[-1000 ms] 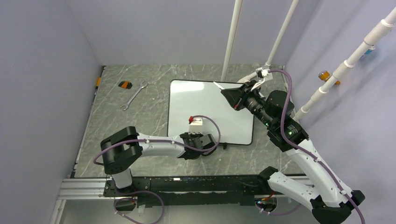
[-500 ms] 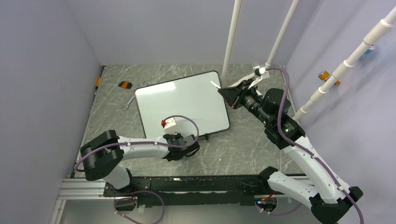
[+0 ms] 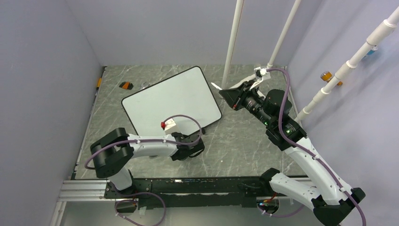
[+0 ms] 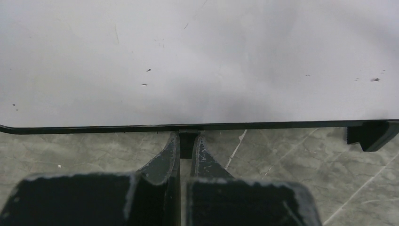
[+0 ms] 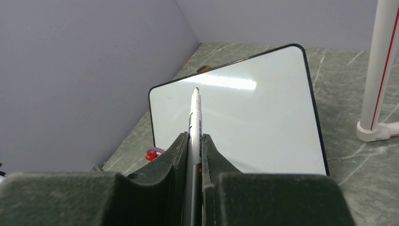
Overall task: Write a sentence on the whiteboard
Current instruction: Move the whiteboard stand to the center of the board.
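**Whiteboard askew, marker held beside it**

The whiteboard [image 3: 171, 99] lies flat on the marbled tabletop [image 3: 244, 141], turned so its edges run at a slant to the arms' bases. At the whiteboard's near edge the left claw [image 4: 188, 141] is clenched on a small black tab [image 4: 187, 136] under the dark rim. Another black foot [image 4: 374, 135] shows further along that edge. The right claw [image 5: 194, 141] hangs raised just off the whiteboard's right edge. It grips a white marker [image 5: 195, 120] tightly, with the tip pointing toward the whiteboard. A small orange-and-black object [image 3: 125, 85] sits beyond the whiteboard's far left edge.
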`<state>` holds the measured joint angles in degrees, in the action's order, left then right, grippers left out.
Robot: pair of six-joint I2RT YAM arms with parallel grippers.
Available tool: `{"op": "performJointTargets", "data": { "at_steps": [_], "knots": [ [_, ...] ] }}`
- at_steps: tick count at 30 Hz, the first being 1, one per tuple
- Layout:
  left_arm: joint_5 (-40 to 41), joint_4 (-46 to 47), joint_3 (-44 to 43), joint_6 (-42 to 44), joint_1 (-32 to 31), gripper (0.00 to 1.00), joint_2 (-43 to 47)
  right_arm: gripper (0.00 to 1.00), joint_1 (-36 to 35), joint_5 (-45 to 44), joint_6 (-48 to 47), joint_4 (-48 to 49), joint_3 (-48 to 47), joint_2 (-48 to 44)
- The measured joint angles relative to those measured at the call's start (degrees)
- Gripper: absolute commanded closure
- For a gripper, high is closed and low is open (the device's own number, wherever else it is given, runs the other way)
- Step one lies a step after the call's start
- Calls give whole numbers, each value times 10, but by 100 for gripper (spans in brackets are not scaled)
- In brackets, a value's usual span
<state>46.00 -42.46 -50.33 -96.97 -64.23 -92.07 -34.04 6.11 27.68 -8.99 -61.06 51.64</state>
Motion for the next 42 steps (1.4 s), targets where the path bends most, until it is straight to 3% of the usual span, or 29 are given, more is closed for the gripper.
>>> {"op": "performJointTargets", "data": {
  "at_steps": [9, 14, 19, 26, 30, 34, 42],
  "knots": [
    [21, -83, -64, -19, -17, 100, -63, 100, 0, -4, -3, 0, 2, -17],
    [17, -95, -67, -17, -20, 93, -64, 100, 0, -12, -7, -3, 7, -27],
    [14, -104, -68, -9, -32, 75, -64, 100, 0, -17, -14, -12, 8, -33],
    [-20, -104, -42, 20, -51, 28, -47, 100, 0, -28, -26, -17, 8, -45],
    [-28, -106, -30, 49, -63, 15, -14, 100, 0, -31, -33, -18, 8, -49],
    [-40, -89, -26, 130, -65, 13, 29, 100, 0, -33, -39, -23, 8, -49],
    [-84, -62, -48, 385, -69, 4, 148, 100, 0, -33, -47, -40, 8, -49]
  ]
}}
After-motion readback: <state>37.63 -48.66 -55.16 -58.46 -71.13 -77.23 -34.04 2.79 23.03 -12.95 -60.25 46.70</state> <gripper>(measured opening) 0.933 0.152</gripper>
